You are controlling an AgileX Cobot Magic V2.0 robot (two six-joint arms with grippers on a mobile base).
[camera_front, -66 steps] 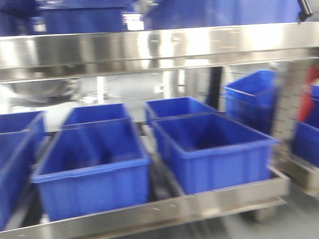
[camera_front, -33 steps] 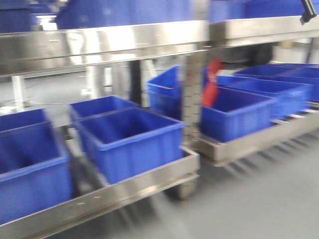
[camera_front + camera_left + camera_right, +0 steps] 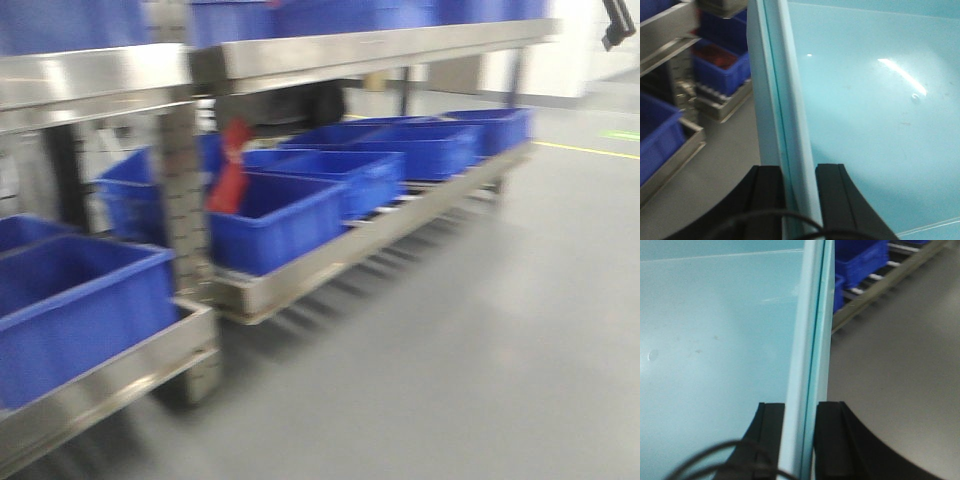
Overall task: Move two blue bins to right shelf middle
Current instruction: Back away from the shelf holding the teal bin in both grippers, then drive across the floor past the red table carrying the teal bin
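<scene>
Both wrist views show a pale blue bin from above, with its smooth inner floor (image 3: pixel 875 100) in sight. My left gripper (image 3: pixel 799 167) is shut on the bin's left wall, one black finger (image 3: pixel 767 185) outside and one inside. My right gripper (image 3: pixel 800 404) is shut on the right wall of the bin (image 3: pixel 715 340) in the same way. The gripped rim shows two layers with a thin line between them; I cannot tell whether these are two nested bins. The right shelf (image 3: pixel 330 262) stands ahead in the front view, its middle board (image 3: pixel 380 45) above. Neither gripper shows in the front view.
Several dark blue bins (image 3: pixel 285 215) fill the right shelf's lower level, with a red object (image 3: pixel 230 175) in the nearest. The left shelf's corner bin (image 3: pixel 70 300) and a steel upright (image 3: pixel 185 200) are close at the left. Grey floor (image 3: pixel 480 330) spreads right, with a yellow line (image 3: pixel 590 150).
The front view has swung to the right. The left shelf's bins have slid out to the left edge and the right shelf with its row of bins has come into view.
</scene>
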